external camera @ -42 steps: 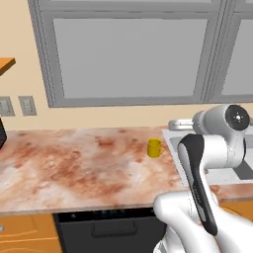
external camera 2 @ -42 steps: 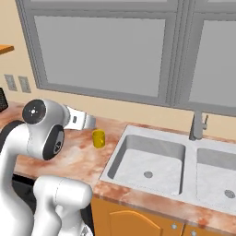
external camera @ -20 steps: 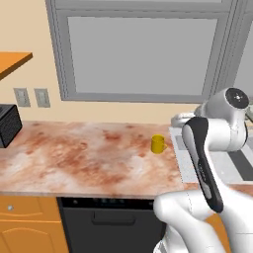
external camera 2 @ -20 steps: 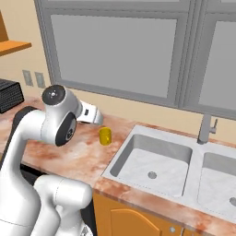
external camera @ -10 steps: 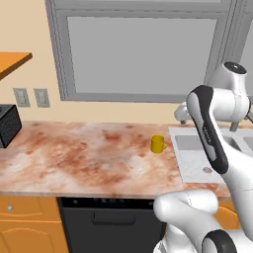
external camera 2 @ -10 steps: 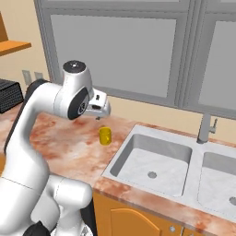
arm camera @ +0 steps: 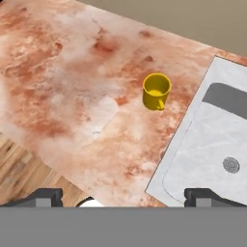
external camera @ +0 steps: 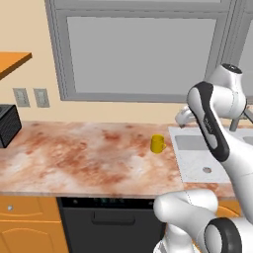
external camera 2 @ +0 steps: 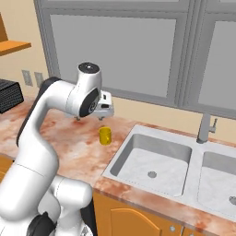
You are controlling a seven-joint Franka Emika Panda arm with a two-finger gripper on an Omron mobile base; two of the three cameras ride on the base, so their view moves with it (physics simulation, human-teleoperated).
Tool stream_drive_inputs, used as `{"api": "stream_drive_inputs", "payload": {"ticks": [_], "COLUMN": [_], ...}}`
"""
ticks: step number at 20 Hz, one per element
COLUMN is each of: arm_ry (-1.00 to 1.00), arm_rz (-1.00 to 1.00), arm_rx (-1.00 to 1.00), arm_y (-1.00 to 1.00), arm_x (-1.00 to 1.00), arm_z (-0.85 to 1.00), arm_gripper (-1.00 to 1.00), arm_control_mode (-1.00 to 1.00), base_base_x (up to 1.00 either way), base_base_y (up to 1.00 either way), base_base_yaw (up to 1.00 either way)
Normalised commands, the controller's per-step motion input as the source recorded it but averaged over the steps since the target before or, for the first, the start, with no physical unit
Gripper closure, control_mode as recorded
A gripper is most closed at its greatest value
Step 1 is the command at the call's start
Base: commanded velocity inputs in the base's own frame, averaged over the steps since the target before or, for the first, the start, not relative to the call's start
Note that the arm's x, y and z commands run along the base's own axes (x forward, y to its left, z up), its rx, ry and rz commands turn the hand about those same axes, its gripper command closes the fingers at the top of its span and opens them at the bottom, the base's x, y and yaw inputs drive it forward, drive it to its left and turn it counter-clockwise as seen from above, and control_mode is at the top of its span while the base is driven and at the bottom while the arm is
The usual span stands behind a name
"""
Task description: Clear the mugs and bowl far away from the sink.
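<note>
**A:** What's on the counter right now?

**B:** A yellow mug stands upright on the reddish marbled stone, just beside the left edge of the sink — exactly the spot the task wants cleared. Its handle points toward the sink side in the hand view (where the mug sits a little above centre).

**A:** And the arm?

**B:** The white arm arches up and over, so the gripper hangs above the counter, near the mug but apart from it — nothing touches. The claw is spread wide and holds nothing; its two dark fingertips sit far apart at the bottom corners of the hand view.

**A:** Why hang there?

**B:** Judging by the pose, it is lining up from above: the hand camera looks down on the mug's open mouth, which suits a descent over the rim or the wall.

**A:** Anything else nearby?

**B:** A dark toaster at the far left, well apart from the mug, below wall sockets. The faucet rises behind the basins, under a wide window.
</note>
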Motion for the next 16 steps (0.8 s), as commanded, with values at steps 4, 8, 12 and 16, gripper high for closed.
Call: {"api": "stream_drive_inputs", "payload": {"ticks": [4, 8, 12, 16], "arm_ry": [0.01, 0.00, 0.00, 0.00], "arm_rz": [0.11, 0.02, 0.00, 0.00], "arm_rx": [-0.08, -0.11, -0.10, -0.10], "arm_y": [0.00, 0.00, 0.03, 0.11], "arm_x": [0.02, 0.00, 0.00, 0.00], "arm_z": [-0.18, -0.15, -0.19, -0.25], "arm_gripper": [-1.00, -1.00, -1.00, -1.00], "arm_control_mode": [-1.00, -1.00, -1.00, -1.00], "base_base_x": [0.00, 0.00, 0.00, 0.00], "base_base_y": [0.00, 0.00, 0.00, 0.00], "base_base_yaw": [0.00, 0.00, 0.00, 0.00]}}
